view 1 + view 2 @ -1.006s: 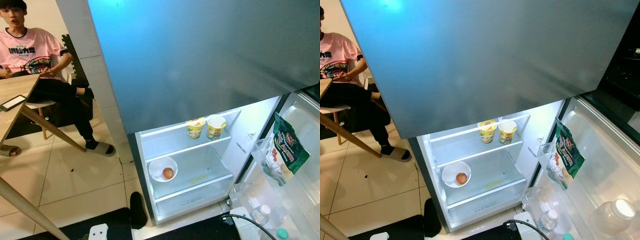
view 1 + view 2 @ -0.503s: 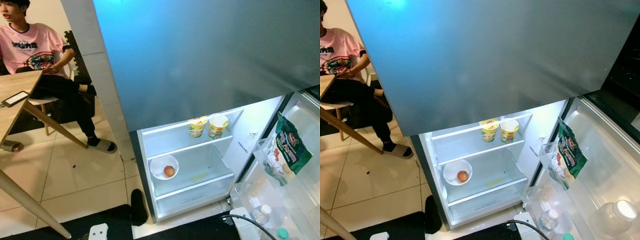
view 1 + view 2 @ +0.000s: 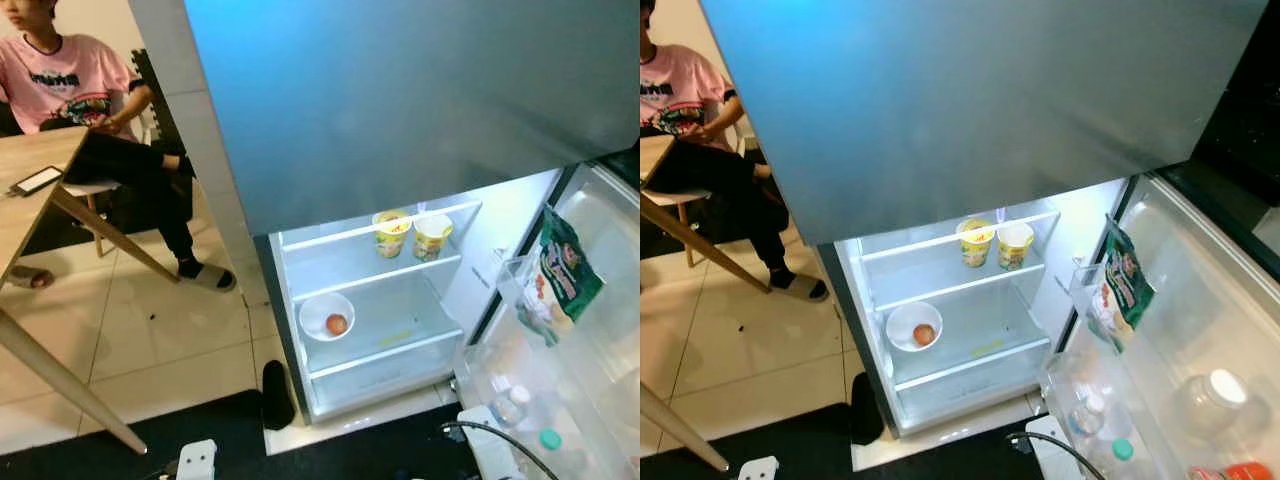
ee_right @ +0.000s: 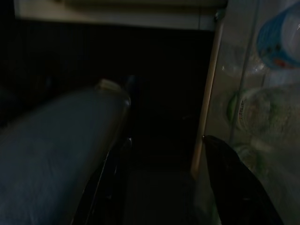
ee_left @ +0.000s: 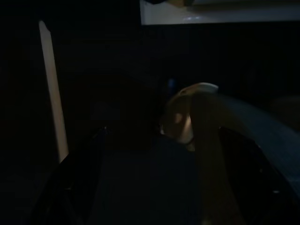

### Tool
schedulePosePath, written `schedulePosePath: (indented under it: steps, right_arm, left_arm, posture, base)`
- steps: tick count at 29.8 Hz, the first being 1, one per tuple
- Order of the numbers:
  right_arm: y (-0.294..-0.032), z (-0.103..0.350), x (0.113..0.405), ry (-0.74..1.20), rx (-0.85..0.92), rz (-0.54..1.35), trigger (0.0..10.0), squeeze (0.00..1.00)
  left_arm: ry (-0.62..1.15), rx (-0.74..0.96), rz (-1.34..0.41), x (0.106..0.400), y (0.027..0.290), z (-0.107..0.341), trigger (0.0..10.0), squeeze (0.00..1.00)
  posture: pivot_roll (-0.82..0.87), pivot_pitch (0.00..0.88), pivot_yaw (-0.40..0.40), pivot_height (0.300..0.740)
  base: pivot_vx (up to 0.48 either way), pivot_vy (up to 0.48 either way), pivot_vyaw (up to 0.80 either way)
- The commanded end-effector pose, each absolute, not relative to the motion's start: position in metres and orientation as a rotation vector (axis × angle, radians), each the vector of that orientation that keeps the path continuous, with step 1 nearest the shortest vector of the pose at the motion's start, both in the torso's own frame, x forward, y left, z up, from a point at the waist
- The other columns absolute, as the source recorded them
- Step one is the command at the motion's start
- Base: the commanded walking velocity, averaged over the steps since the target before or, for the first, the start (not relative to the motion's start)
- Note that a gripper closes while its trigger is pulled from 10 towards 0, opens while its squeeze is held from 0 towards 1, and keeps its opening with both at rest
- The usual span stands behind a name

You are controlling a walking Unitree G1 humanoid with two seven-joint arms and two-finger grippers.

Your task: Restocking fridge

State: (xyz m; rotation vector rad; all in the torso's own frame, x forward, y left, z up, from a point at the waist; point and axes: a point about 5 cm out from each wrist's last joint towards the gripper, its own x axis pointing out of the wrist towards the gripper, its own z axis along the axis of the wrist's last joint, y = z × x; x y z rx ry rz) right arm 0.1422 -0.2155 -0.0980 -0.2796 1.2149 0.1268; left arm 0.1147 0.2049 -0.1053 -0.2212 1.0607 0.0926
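The fridge's lower compartment stands open and lit under the closed grey upper door. Two yellow noodle cups sit side by side on its upper shelf. Below them, a white bowl holds one orange-red round fruit. The swung-out door carries a green snack bag and several bottles. My left gripper hangs in the dark with its fingers apart and nothing between them. My right gripper hangs open beside the door's bottles.
A person in a pink shirt sits on a chair at the far left, by a wooden table with a phone on it. A black mat lies on the tiled floor before the fridge.
The whole picture has shifted slightly, so the camera moved; more of the door's lower rack shows. Nothing in the fridge has moved.
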Motion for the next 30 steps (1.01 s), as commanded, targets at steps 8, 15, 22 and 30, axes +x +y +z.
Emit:
schedulePosePath:
  steps: [8, 15, 22, 30]
  right_arm:
    - [-0.2156, -0.0951, 0.1500, 1.190, -0.287, 0.128, 10.0, 0.00]
    - [-0.2150, -0.0950, 0.1503, 1.190, -0.284, 0.130, 10.0, 0.00]
    - [-0.2157, -0.0962, 0.1467, 1.211, -0.269, 0.140, 10.0, 0.00]
    - [-0.2183, -0.0955, 0.1473, 1.201, -0.291, 0.134, 10.0, 0.00]
  left_arm:
    - [1.094, -0.221, 0.077, 0.1075, 0.2014, -0.1081, 10.0, 0.00]
    - [1.091, -0.226, 0.076, 0.1085, 0.2002, -0.1080, 10.0, 0.00]
    - [1.099, -0.222, 0.080, 0.1060, 0.1994, -0.1089, 10.0, 0.00]
    - [1.129, -0.136, 0.063, 0.1021, 0.2047, -0.1095, 10.0, 0.00]
  posture:
    - [-0.01, 0.000, 0.015, 0.740]
    - [-0.02, 0.000, 0.016, 0.740]
    - [-0.02, 0.000, 0.015, 0.740]
    - [-0.02, 0.000, 0.014, 0.740]
  base:
    - [-0.480, 0.000, 0.00]
    - [-0.480, 0.000, 0.00]
    - [-0.440, 0.000, -0.56]
    - [-0.084, 0.000, -0.49]
